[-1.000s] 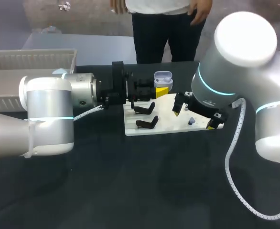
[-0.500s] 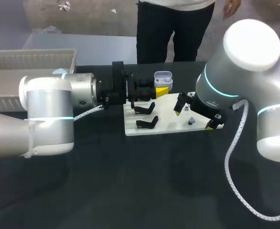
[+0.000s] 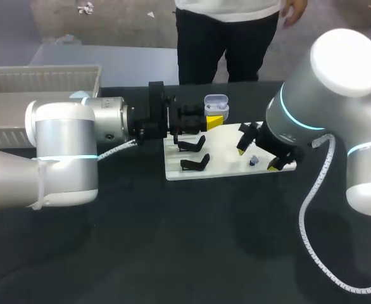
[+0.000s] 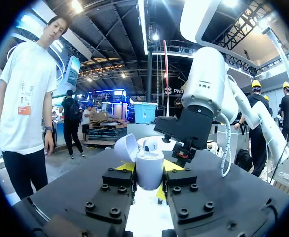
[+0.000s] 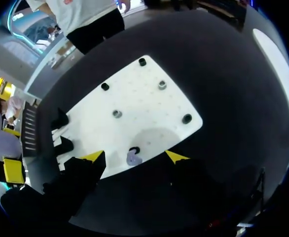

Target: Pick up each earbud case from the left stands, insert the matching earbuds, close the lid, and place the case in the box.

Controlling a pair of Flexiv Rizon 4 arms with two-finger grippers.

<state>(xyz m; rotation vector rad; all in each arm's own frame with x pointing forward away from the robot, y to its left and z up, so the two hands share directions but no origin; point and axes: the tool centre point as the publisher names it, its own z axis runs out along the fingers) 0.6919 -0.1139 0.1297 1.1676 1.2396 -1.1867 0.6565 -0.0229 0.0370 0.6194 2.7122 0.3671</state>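
My left gripper (image 3: 209,120) is shut on a white earbud case (image 3: 215,104) and holds it upright above the white board's (image 3: 218,166) far edge. In the left wrist view the case (image 4: 149,169) sits between both fingers with its lid (image 4: 126,147) swung open and one earbud (image 4: 151,144) inside. My right gripper (image 3: 257,158) hangs low over the board's right part. Its yellow tips stand apart on either side of a small lavender earbud (image 5: 133,158), which rests by a black peg. The tips do not touch this earbud (image 3: 254,161).
Two empty black stands (image 3: 192,144) (image 3: 195,164) sit on the board's left part. Several small pegs (image 5: 117,114) dot the board (image 5: 149,106). A white box (image 3: 43,81) stands at the table's back left. Dark tabletop lies in front of the board.
My right gripper has shifted a little to the right and down over the lavender earbud, and its fingers have drawn closer together. The left arm and the case have not moved.
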